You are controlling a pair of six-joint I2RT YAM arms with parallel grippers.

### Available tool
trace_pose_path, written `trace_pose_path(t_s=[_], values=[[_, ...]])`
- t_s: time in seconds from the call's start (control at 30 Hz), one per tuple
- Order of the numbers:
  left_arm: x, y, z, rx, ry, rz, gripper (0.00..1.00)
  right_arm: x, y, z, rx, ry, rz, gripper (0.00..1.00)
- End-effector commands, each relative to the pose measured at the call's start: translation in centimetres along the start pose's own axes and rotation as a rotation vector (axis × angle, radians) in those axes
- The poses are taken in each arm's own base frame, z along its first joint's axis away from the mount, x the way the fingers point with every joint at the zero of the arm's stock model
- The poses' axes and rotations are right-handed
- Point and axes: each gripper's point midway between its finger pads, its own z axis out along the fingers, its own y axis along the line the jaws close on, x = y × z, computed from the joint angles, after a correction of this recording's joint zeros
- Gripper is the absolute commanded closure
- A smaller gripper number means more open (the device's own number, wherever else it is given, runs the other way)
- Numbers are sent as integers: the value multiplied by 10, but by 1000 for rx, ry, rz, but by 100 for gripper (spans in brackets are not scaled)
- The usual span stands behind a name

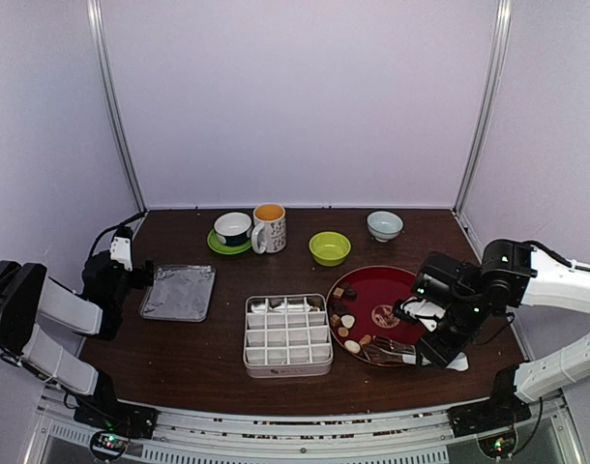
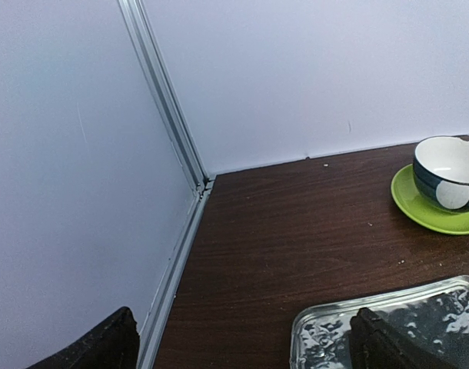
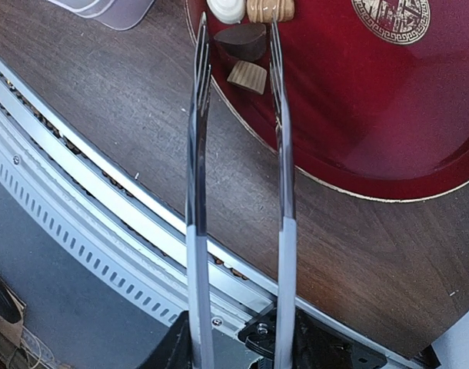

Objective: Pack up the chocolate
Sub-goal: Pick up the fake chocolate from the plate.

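**Tongs hanging over the chocolate at the red plate's edge**

In the overhead view the right tool [image 1: 432, 346] is sitting at the lower right of the frame, by the near rim of the red plate [image 1: 397, 290]. It is gripping the metal tongs [image 1: 392, 351] by their handle end, its jaws closed partway around the two arms. In the right wrist view the tongs [image 3: 196, 192] are running up the frame from the right tool [image 3: 242, 350] and crossing the plate's rim [image 3: 334, 115]. Their two tips are standing apart.

The chocolate [image 1: 345, 319] is lying loose on the left part of the plate, as a scatter of brown, dark and cream-white pieces. In the right wrist view a dark piece [image 3: 244, 40] is lying between the tong tips. Whether the tips are touching it I cannot tell. A light brown piece [image 3: 247, 76] is lying just below it, and a white one and a tan one are showing at the top edge of the frame.

The white divided box [image 1: 287, 333] is sitting on the tabletop [image 1: 218, 333] just left of the plate.

The left tool [image 1: 140, 274] is hanging at the left of the frame beside the foil tray [image 1: 179, 292]. Its jaws are standing wide and holding nothing. In the left wrist view its dark fingers [image 2: 104, 346] are showing in the bottom corners.
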Motion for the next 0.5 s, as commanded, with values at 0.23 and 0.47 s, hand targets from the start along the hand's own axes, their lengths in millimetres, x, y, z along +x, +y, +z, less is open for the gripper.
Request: trace_pose_path(t_s=[0.23, 0.47], values=[[-20, 7, 2, -23, -72, -14, 2, -12, 0, 4, 11, -13, -14, 61], [-20, 7, 2, -24, -73, -14, 2, -15, 2, 7, 6, 7, -29, 61]])
